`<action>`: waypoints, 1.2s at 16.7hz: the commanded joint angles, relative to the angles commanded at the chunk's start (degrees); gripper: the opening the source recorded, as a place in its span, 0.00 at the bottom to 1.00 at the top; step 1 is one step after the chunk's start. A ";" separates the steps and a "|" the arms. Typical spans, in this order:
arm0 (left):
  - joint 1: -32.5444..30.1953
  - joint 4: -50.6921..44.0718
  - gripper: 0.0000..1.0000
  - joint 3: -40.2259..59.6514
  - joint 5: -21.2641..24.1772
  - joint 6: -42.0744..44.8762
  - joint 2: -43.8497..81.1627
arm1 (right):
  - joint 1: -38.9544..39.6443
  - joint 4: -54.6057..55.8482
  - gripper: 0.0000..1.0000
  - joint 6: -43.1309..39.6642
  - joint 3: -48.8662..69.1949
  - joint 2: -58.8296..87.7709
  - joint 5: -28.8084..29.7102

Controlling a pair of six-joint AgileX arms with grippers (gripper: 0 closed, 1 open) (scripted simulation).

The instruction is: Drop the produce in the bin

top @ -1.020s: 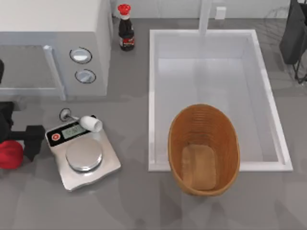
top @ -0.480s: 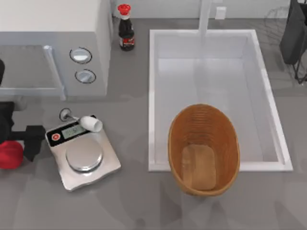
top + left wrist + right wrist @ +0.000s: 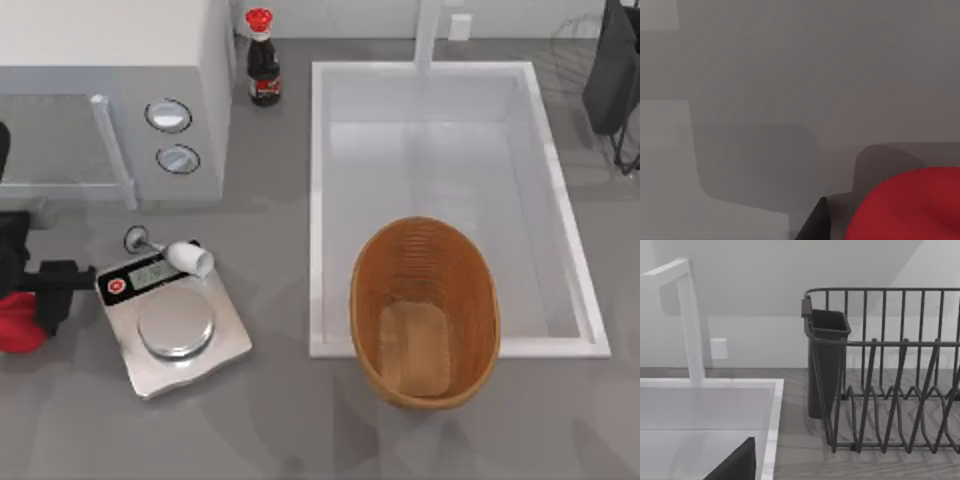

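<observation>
The produce, a glossy red ball, lies on the grey counter at the far left edge, left of the scale. My left gripper is down at the ball's right side, its black body overlapping the ball's edge. In the left wrist view the produce sits very close, just off the counter surface. The bin, a tan woven oval basket, rests across the front rim of the sink and holds nothing. My right arm is out of the top view.
A silver scale with a small white cup stands between the ball and the bin. Behind are a microwave and a red-capped sauce bottle. The white sink lies to the right, with a dark dish rack beyond it.
The left gripper's black body has shifted slightly left, closer onto the red ball. The ball has stayed in place, and the right arm has not moved.
</observation>
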 joint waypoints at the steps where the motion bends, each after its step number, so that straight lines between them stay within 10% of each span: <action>1: 0.00 0.00 0.00 0.00 0.00 0.00 0.00 | 0.00 0.00 1.00 0.00 0.00 0.00 0.00; 12: 1.17 -2.61 0.00 0.72 0.17 0.79 -1.95 | 0.00 0.00 1.00 0.00 0.00 0.00 0.00; 20: 3.20 -22.91 0.00 14.90 0.57 5.06 -9.39 | 0.00 0.00 1.00 0.00 0.00 0.00 0.00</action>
